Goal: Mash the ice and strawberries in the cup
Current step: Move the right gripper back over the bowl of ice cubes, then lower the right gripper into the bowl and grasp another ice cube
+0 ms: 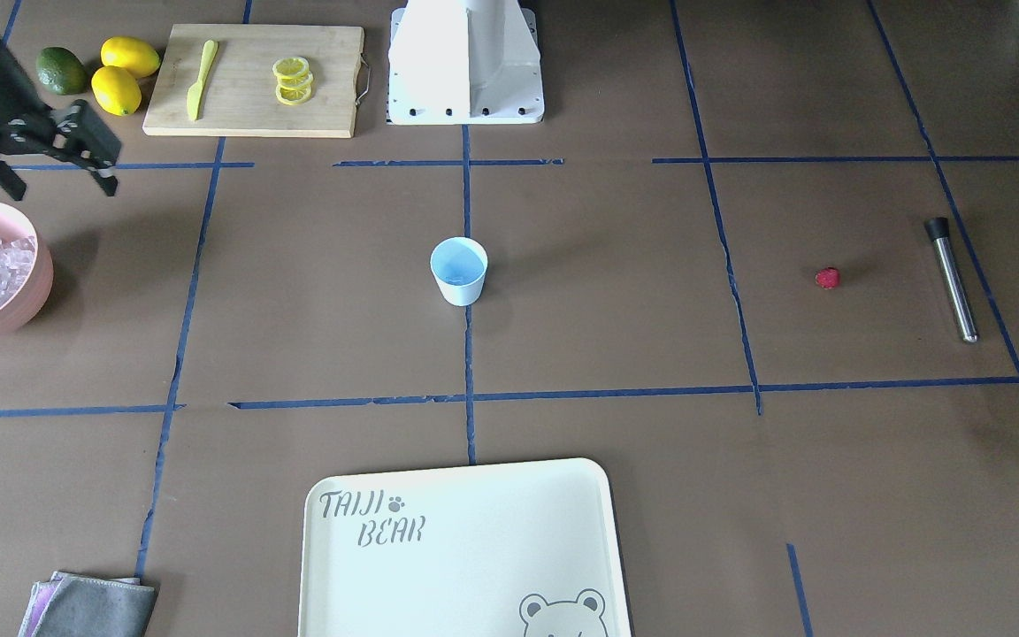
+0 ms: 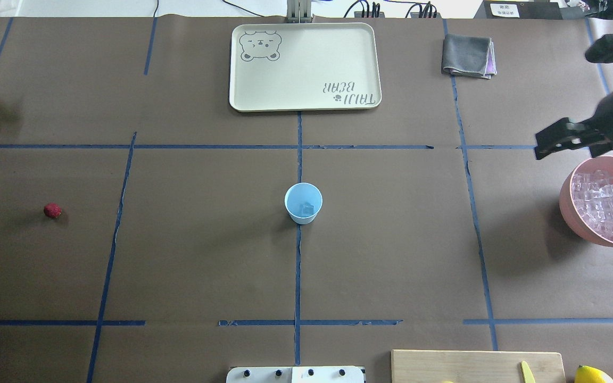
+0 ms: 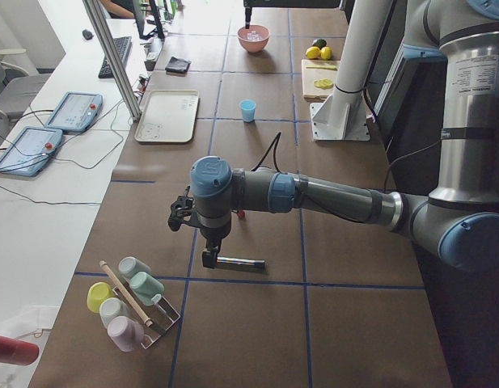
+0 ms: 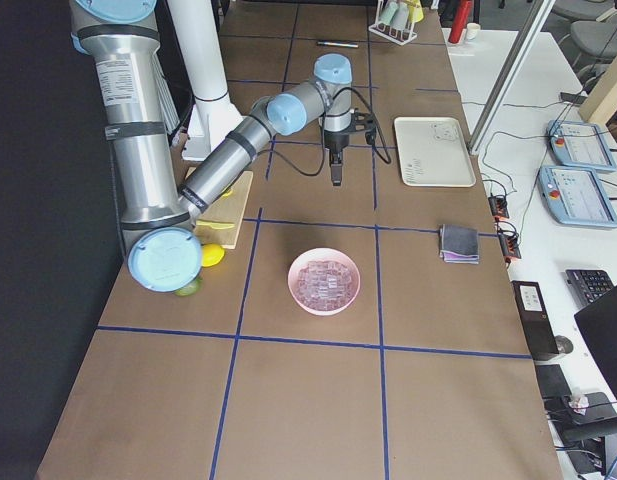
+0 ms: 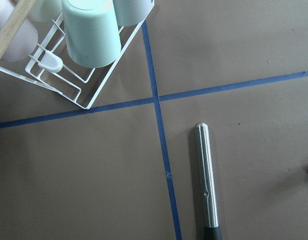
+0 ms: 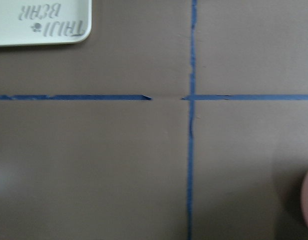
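One ice cube (image 2: 307, 208) lies in the cup (image 2: 303, 202) at mid-table; the strawberry (image 2: 52, 210) sits on the table well apart from it, near the steel muddler (image 5: 207, 185) beneath my left gripper (image 3: 209, 259), whose fingers are open and empty; my right gripper (image 1: 60, 184) hovers by the pink bowl (image 1: 27, 310), fingers apart and empty. I judge more ice from the pink bowl comes next; that calls for a pinch, then a carry to the cup.

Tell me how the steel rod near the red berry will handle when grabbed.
The steel rod looks round and polished, so it would probably roll if nudged sideways and may slip in a pinch. It lies flat and straight, likely stiff and dense. Its black end may grip better.
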You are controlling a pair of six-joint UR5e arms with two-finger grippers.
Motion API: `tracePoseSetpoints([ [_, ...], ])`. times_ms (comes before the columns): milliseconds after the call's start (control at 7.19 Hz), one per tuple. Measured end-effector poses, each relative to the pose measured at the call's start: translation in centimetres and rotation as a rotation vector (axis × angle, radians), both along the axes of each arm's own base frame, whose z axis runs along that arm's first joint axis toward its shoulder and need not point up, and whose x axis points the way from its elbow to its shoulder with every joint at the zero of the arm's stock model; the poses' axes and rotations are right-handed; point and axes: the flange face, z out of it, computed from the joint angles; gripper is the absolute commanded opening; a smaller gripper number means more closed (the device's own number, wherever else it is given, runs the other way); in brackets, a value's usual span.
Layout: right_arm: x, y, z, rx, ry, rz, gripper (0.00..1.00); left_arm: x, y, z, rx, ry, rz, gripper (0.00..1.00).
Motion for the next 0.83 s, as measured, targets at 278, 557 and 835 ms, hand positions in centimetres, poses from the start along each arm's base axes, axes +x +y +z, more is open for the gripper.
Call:
tracePoseSetpoints([
  [278,4.5,1.1,10.2,-0.004,0.012,-0.019,0.98,0.0,0.1,-0.5,0.002,0.0,-0.007,1.0],
  [557,5.4,1.4,18.5,-0.007,0.009,-0.021,0.68,0.1,0.1,-0.6,0.003,0.0,-0.008,1.0],
  [835,5.0,0.6,21.8,-0.027,0.018,-0.023,0.61,0.1,0.1,-0.6,0.002,0.0,-0.008,1.0],
])
